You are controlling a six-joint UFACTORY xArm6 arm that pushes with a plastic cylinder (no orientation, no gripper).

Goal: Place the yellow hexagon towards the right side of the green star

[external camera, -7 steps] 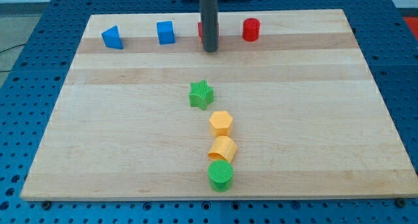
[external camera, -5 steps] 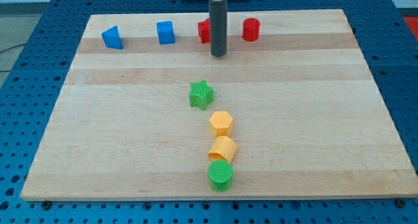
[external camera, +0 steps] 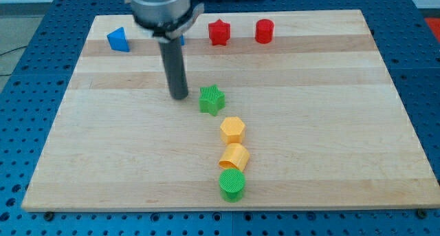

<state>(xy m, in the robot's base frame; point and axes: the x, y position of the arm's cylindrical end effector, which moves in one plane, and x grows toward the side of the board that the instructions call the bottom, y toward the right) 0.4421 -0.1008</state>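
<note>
Probably lab, blue perforated bench (external camera: 41, 215), wooden board (external camera: 330, 126)

My rod comes down from the view's top, upright and dark, under a wide grey mount. My tip (external camera: 179, 95) rests on the surface just to the view's left of the green star (external camera: 212, 99), close beside it with a narrow gap showing, and up-left of the yellow hexagon (external camera: 233, 129).
</note>
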